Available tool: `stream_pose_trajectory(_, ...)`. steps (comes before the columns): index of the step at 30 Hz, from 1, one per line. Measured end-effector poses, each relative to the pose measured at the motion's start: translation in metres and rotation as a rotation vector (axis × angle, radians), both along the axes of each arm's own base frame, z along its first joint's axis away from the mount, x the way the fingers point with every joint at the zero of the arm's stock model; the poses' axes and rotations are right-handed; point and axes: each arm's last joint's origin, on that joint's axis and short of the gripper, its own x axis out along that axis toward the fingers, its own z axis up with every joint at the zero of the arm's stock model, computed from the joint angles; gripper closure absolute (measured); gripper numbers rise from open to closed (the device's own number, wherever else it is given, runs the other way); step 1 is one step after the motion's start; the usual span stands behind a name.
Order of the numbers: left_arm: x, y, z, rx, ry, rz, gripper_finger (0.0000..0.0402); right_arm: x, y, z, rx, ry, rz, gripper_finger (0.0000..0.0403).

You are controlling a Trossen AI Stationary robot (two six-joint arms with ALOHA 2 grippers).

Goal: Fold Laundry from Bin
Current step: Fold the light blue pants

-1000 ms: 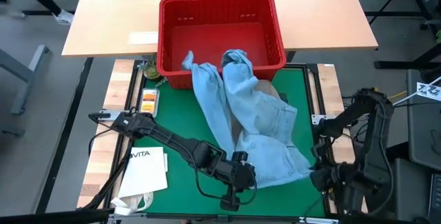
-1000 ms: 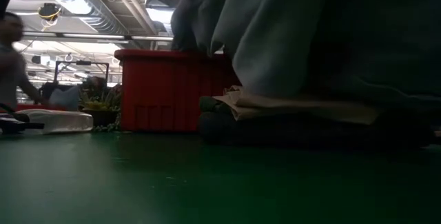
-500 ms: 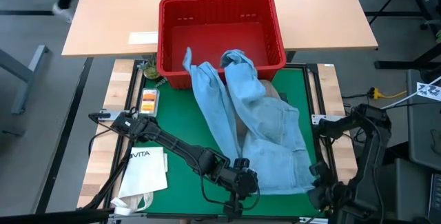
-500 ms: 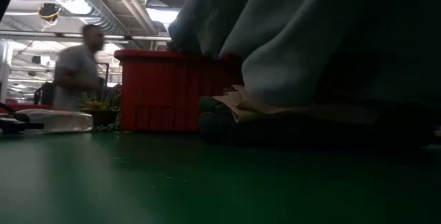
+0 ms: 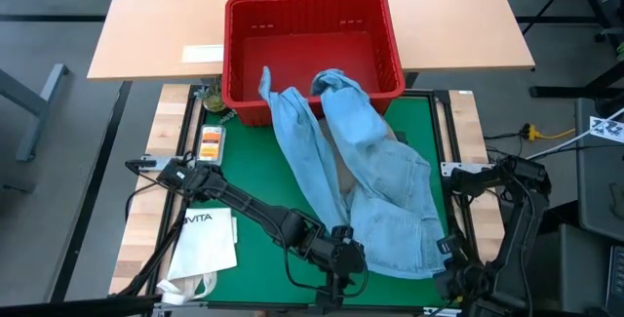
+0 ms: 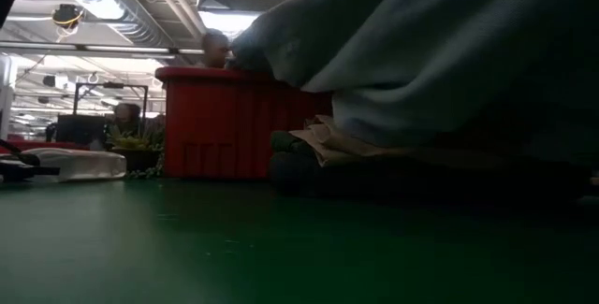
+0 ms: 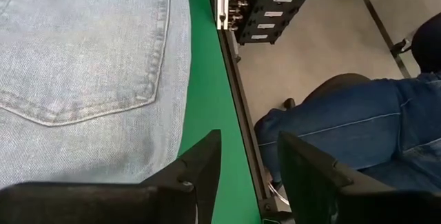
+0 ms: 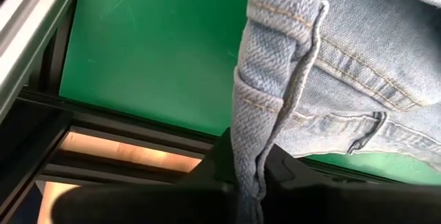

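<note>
The jeans (image 5: 366,185) trail from the red bin (image 5: 312,54) at the mat's far edge down to its near right corner, lying over other clothes. The right gripper (image 8: 249,176) pinches the waistband by that corner. The left gripper (image 7: 249,165), beside the denim at the near edge, stands partly open with nothing between its fingers. To do this step well, it should take the waistband's other end, then both should draw the legs clear of the bin evenly and lay them flat on the mat (image 5: 249,161).
</note>
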Motion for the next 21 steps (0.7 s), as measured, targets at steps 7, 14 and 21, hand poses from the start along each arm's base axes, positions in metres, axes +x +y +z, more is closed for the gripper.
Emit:
stream_pose_trajectory(7,0.004,0.007,0.000,0.001,-0.001,0.017,0.0264,0.000,0.000,0.000,0.002,0.005,0.000,0.0382)
stream_pose_trajectory(14,0.005,0.029,0.009,-0.033,0.036,0.045,0.0264,0.000,0.000,0.000,0.003,0.013,-0.010,0.0335)
stream_pose_trajectory(21,-0.014,0.060,0.037,0.001,0.085,0.022,0.0264,-0.001,0.000,0.000,0.002,0.015,-0.013,0.0258)
